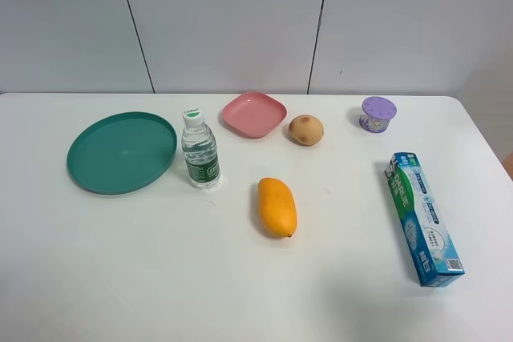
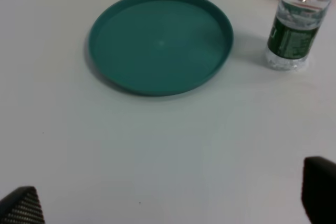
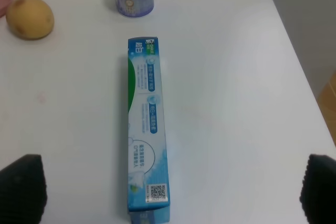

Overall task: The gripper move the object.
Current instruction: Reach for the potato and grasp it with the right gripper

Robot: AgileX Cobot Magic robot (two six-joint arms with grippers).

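White worktop point(image 1: 120, 278) is carrying the round fruit point(image 1: 305, 129) beside the pink dish point(image 1: 255, 114); right hand point(image 3: 170, 190) is hanging spread, well clear of it.

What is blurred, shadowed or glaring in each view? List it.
Exterior high: even soft light, sharp, only faint shadows beside the mango and bottle. Left wrist: slightly soft, the green plate casts a dim shadow, the left gripper is blurred at the edge. Right wrist: box print legible, right gripper blurred.

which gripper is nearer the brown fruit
Likely right. The right gripper faces the fruit, past the box; the left gripper faces the green plate and bottle, fruit out of view.
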